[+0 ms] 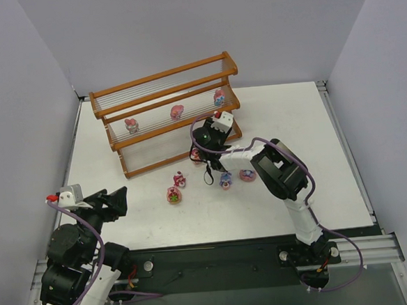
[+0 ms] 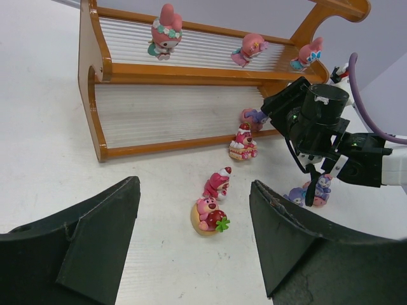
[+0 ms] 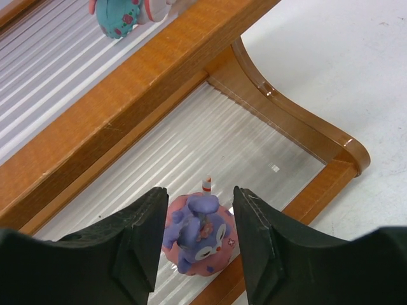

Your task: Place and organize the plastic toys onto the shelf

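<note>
Right wrist view is showing the right claw (image 3: 200, 210) opening around a purple-and-pink plastic figurine (image 3: 197, 236) at the lowest tier of the orange-brown wooden shelf (image 3: 127, 108), while three pink toys (image 1: 177, 112) are sitting on the tier above, five more toys (image 1: 173, 194) are waiting on the white tabletop (image 1: 292, 118), and the left claw (image 2: 194, 190) is gaping empty.

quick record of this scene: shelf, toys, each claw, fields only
shelf: three tiers, at the far side of the table
middle toys: three, spread along the middle tier
purple toy: upright on the bottom tier, right end
loose toys: five on the table in front of the shelf
right claw: at the bottom tier, opening around purple toy
left claw: open, empty, near left side, away from the toys
</note>
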Controlling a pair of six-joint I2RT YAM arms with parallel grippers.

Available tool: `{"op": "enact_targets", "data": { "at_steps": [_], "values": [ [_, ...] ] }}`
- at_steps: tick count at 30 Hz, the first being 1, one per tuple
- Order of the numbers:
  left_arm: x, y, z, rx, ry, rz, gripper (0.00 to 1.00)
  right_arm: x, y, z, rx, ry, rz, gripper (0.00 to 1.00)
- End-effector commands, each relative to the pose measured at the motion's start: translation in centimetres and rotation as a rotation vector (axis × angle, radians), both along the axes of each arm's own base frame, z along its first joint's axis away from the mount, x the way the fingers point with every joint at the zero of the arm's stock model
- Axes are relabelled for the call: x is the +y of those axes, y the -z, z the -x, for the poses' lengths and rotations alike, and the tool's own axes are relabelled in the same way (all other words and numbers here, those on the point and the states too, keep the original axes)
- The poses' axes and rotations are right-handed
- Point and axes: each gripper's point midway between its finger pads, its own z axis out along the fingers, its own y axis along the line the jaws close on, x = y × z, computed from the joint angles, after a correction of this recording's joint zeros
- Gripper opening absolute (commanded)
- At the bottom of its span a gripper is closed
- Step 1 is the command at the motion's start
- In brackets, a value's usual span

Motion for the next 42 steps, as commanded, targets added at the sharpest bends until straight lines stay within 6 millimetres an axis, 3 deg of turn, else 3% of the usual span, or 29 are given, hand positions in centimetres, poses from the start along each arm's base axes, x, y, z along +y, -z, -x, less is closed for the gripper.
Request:
{"op": "enact_targets", "data": {
  "at_steps": [1, 9, 13, 19, 23, 25, 37, 42],
  "values": [
    [0.2, -1.3, -0.1, -0.053, -0.008, 0.007, 0.79, 0.9, -2.5, -0.5, -0.072, -0.005, -0.054, 0.47],
    [0.3, -1.4, 0.0, -0.057, -0.015, 0.010, 0.79, 1.0, -4.9, 1.7, -0.077, -0.076, -0.082, 0.57],
    [0.4, -1.5, 0.1, -0.061, -0.016, 0.014, 0.79, 0.9, -4.4, 3.6, -0.010, -0.150, -0.100, 0.62],
    [0.3, -1.4, 0.1, -0.059, -0.012, 0.013, 0.79, 3.7, -2.4, 5.3, 0.130, -0.363, -0.101, 0.66],
    [0.3, -1.4, 0.0, -0.056, -0.012, 0.014, 0.79, 6.5, -1.7, 5.4, 0.210, -0.493, -0.060, 0.66],
    [0.3, -1.4, 0.1, -0.058, -0.012, 0.014, 0.79, 6.7, -0.5, 5.5, 0.251, -0.510, -0.035, 0.66],
    [0.2, -1.4, 0.0, -0.057, -0.009, 0.012, 0.79, 8.7, 0.8, 5.4, 0.288, -0.604, 0.035, 0.63],
    [0.2, -1.3, 0.0, -0.056, -0.009, 0.014, 0.79, 8.8, 1.3, 5.3, 0.310, -0.594, 0.059, 0.49]
  ]
}}
